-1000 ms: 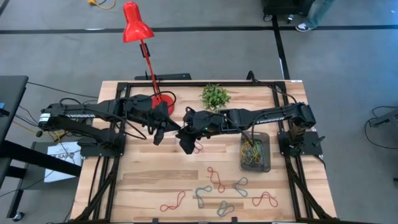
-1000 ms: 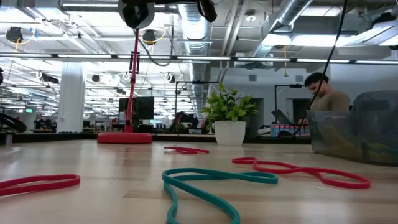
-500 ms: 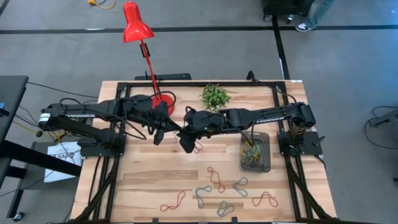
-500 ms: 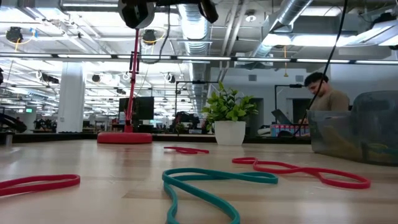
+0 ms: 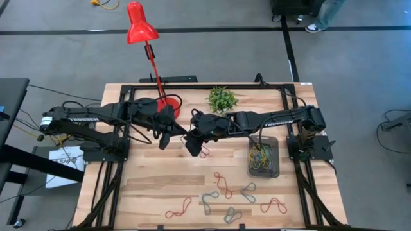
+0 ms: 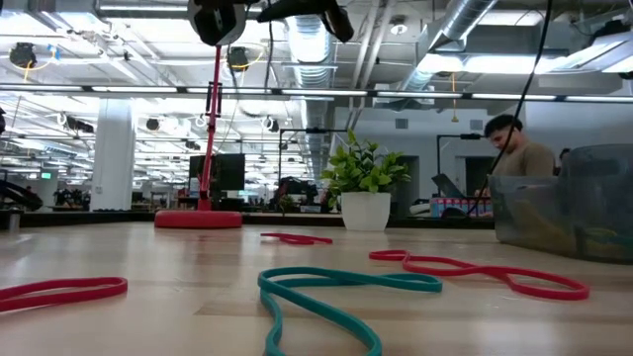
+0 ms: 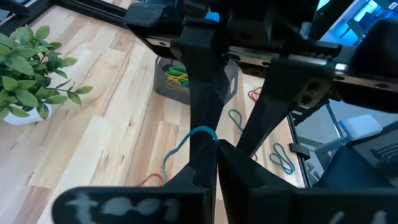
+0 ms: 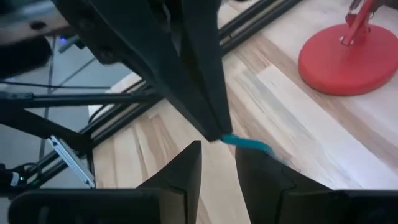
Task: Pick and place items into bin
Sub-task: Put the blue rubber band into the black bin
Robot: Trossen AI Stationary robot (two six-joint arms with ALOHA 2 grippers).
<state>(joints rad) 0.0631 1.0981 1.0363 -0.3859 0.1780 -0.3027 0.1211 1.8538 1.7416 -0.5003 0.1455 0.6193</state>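
Pale wood planks make up the table [image 5: 154,186], with a red lamp [image 5: 142,32] and a small plant [image 5: 222,99] along its 12 o'clock edge. Both arms meet above the middle of the table. The left pincer [image 7: 214,146] is pressed together on one end of a teal band [image 7: 186,140], which dangles from its tips; the right wrist view shows the same band [image 8: 245,143] poking out just in front of the right pincer [image 8: 217,165], whose fingers stand apart on either side of it without clearly gripping. A red band [image 5: 204,153] lies on the table just under the two pincers. The bin [image 5: 275,157] sits toward 3 o'clock and already holds a tangle of yellow and other bands, while more loose bands [image 5: 225,186] lie scattered toward 5 and 6 o'clock. The step in hand looks like a hand-over in mid-air, left arm to right. Next, the right pincer would need to close on the free part of the teal band, the left to let go, and then the right arm to swing toward 3 o'clock and drop it over the bin.
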